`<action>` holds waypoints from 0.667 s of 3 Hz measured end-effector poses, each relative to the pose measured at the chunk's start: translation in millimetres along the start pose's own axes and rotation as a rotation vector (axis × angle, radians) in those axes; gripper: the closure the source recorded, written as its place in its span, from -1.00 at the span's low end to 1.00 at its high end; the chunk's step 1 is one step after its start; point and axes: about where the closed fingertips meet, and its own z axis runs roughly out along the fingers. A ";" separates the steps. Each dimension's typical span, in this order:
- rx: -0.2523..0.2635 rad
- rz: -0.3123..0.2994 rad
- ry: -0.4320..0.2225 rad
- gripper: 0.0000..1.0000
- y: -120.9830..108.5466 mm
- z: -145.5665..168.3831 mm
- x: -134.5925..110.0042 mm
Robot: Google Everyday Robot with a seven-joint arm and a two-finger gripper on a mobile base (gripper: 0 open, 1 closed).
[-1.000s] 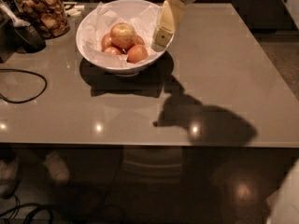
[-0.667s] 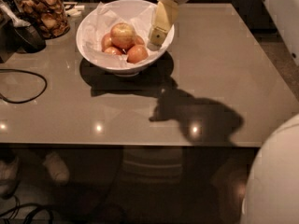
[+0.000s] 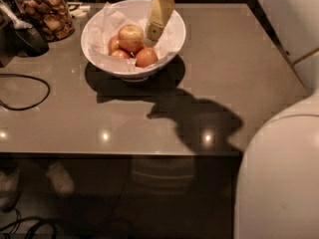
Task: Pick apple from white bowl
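Note:
The white bowl (image 3: 97, 28) stands at the back of the grey table (image 3: 224, 73), lined with crumpled white paper. The apple (image 3: 130, 37), the largest one, pale yellow with a red blush, lies on top in the middle of the bowl. Smaller, redder apples (image 3: 147, 57) lie in front of it and to its left. My gripper (image 3: 154, 31) comes down from the top edge, tilted, inside the bowl's right half. Its cream tip is just right of the apple, close to it; I cannot tell if they touch.
A glass jar of brown snacks (image 3: 46, 11) stands at the back left, with a dark object (image 3: 31, 39) beside it. A black cable (image 3: 30, 96) loops on the table's left. My white body (image 3: 279, 178) fills the lower right. The table's front edge (image 3: 124, 154) is near.
The gripper has moved left from the bowl's right rim further into the bowl, closer to the apple. My white body now fills more of the lower right.

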 end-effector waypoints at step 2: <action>-0.021 -0.024 -0.004 -1.00 -20.9 25.0 -17.9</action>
